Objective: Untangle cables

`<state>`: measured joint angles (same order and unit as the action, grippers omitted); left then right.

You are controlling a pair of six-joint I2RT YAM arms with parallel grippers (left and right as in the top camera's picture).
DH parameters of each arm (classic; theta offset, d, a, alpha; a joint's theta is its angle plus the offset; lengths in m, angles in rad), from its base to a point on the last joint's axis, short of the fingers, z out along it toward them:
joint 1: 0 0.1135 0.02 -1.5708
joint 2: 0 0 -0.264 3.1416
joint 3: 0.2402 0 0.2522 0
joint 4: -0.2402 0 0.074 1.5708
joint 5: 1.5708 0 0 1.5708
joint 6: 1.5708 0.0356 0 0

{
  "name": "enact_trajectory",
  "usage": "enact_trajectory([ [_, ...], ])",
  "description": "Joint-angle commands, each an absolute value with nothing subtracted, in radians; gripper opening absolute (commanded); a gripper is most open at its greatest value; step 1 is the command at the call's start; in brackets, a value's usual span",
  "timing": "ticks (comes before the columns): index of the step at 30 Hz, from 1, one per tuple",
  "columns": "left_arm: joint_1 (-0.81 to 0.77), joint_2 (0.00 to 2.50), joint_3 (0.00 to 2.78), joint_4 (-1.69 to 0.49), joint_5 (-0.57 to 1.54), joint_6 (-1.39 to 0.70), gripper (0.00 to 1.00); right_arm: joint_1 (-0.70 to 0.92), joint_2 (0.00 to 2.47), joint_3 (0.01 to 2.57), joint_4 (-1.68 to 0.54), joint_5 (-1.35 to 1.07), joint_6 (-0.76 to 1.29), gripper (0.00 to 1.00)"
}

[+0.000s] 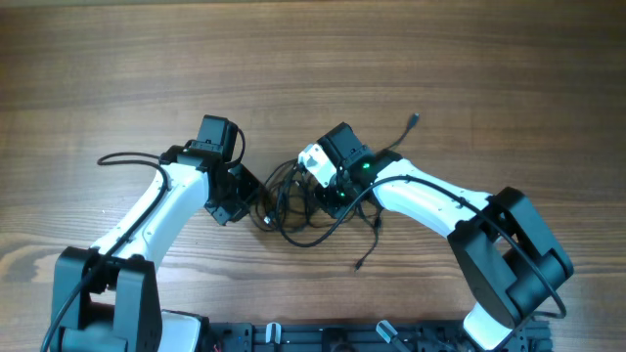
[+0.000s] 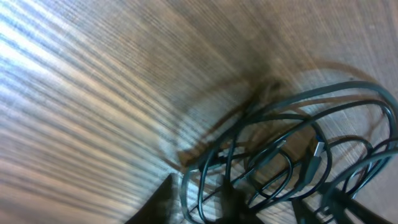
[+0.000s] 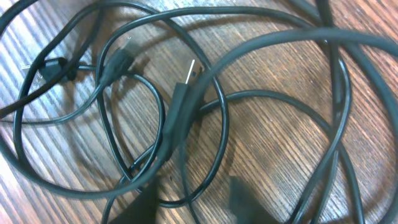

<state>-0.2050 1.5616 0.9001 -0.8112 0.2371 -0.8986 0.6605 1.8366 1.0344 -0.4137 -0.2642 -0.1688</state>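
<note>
The cables [image 1: 298, 233] are thin black cords heaped in a loose tangle at mid-table, with plug ends trailing out to the upper right [image 1: 415, 120] and lower right [image 1: 360, 264]. My left gripper [image 1: 257, 205] reaches into the tangle's left side. In the left wrist view its gripper [image 2: 198, 198] is slightly open, with a loop of cord [image 2: 186, 186] running between the dark fingers. My right gripper [image 1: 328, 198] points down on the tangle's right side. Seen from the right wrist, that gripper [image 3: 196, 194] is open, a cord strand [image 3: 185, 180] crosses between its fingers, and a metal-tipped plug [image 3: 192, 70] lies just ahead.
The wooden table [image 1: 117, 59] stretches around the tangle. Thicker black arm cables run along both arms, one looping out at the left [image 1: 122, 156]. The arm bases stand at the front edge [image 1: 108, 303].
</note>
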Motion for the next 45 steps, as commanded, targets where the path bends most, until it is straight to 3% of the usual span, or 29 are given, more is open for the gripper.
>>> enact_trajectory([
  [1, -0.208, 1.567, 0.896, -0.797, 0.241, -0.897, 0.04, 0.661, 1.842, 1.025, -0.408, -0.215, -0.183, 0.08],
  [8, -0.192, 1.567, 0.897, -0.797, 0.196, -0.890, 0.04, 0.659, 1.776, 1.098, -0.471, -0.216, -0.099, 0.04],
  [16, 0.010, 1.567, 0.897, -0.830, 0.167, -0.787, 0.04, 0.542, 1.494, 1.192, -0.508, -0.081, -0.045, 0.04],
  [25, 0.277, 1.567, 0.897, -0.853, 0.155, -0.683, 0.04, 0.123, 1.153, 1.197, -0.396, -0.030, 0.011, 0.04],
  [33, 0.501, 1.567, 0.897, -0.800, 0.156, -0.686, 0.04, -0.191, 1.132, 1.196, -0.501, 0.029, 0.185, 0.04],
  [40, 0.521, 1.567, 0.897, -0.810, 0.162, -0.688, 0.04, -0.205, 1.204, 1.192, -0.542, -0.228, 0.205, 0.04],
  [45, 0.493, 1.567, 0.897, -0.821, 0.203, -0.688, 0.04, -0.148, 1.275, 1.189, -0.564, -0.486, 0.100, 0.04],
])
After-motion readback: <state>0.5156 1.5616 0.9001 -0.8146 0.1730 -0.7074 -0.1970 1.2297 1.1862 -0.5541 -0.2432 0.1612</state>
